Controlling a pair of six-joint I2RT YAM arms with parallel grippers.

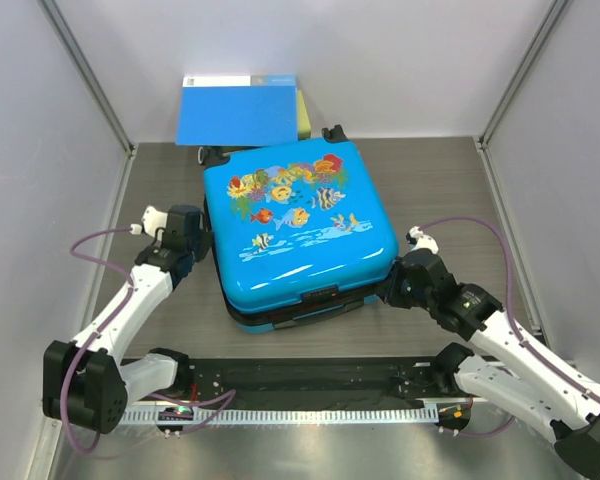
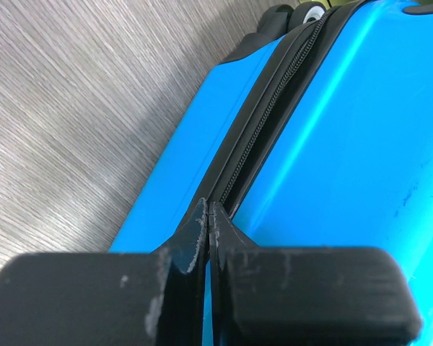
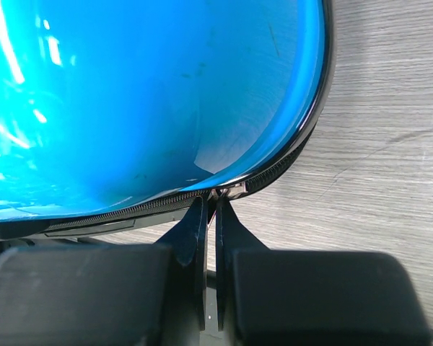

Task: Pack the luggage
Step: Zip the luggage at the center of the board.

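Right gripper (image 3: 209,204), closed, touches toothed zipper (image 3: 130,211) on glossy luggage (image 3: 144,94).

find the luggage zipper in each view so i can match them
top external: zipper is the dark seam on the luggage near edge
left wrist: zipper runs diagonally, top right to centre
right wrist: zipper follows the lower edge, left to centre
shared landmark: the blue shell beside it
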